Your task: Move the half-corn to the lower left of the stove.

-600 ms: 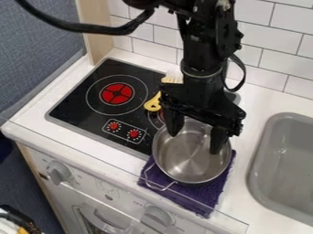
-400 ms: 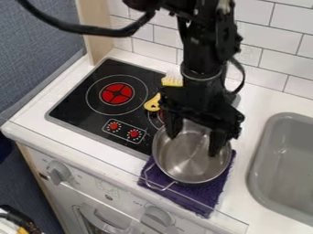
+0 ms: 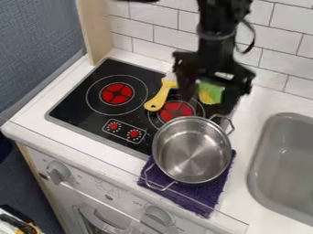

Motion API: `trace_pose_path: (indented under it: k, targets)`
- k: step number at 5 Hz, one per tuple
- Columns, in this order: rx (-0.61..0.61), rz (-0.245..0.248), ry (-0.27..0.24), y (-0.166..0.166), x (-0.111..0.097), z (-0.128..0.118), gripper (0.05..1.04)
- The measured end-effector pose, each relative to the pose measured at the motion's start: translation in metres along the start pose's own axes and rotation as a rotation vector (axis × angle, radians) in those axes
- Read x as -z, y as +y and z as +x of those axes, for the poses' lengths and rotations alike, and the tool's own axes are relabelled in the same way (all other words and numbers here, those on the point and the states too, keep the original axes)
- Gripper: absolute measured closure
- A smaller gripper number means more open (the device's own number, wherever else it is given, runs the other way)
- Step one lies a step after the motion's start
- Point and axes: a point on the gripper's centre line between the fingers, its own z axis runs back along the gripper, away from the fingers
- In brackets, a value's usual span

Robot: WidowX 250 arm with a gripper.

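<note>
Blue-grey wall (image 3: 34, 45): textured, beside the counter's left end; in the bottom corner, a dark and pale object (image 3: 15, 223) is cut off and past naming.
Stove (image 3: 76, 103): its lower left is the goal, and the half-corn is not there, so the carrying and the setting down are both left to do.
Yellow-handled brush (image 3: 158, 100): on the stove, handle toward the front; its pale head is hard to make out.
Right burner (image 3: 177, 111): red, partly covered by the pot's rim.
Gripper (image 3: 207, 104): over the stove's upper right, fingers spread wide, one to each side of the half-corn; no grasp made, it seems.
Half-corn (image 3: 211, 93): green and yellow, at the stove's upper right, partly hidden by the gripper; whether a finger touches it, I cannot tell.
Pot (image 3: 192, 151): metal, upright over a purple cloth (image 3: 183, 199), most of which it hides.
Arm (image 3: 217, 34): cut off by the top edge.
Sink (image 3: 284, 160): grey, cut off at right.
</note>
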Motion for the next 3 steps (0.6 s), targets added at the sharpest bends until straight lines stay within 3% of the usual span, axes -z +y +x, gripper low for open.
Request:
trace_pose_path:
  k: [1,2,3]
  targets:
    - [-0.01,0.017,-0.017,0.004,-0.005,0.029,0.082]
    - [-0.017,0.053,0.042,0.011,0.017,0.047,0.082]
    - [-0.029,0.071,0.065,0.021,0.034,0.067,0.082]
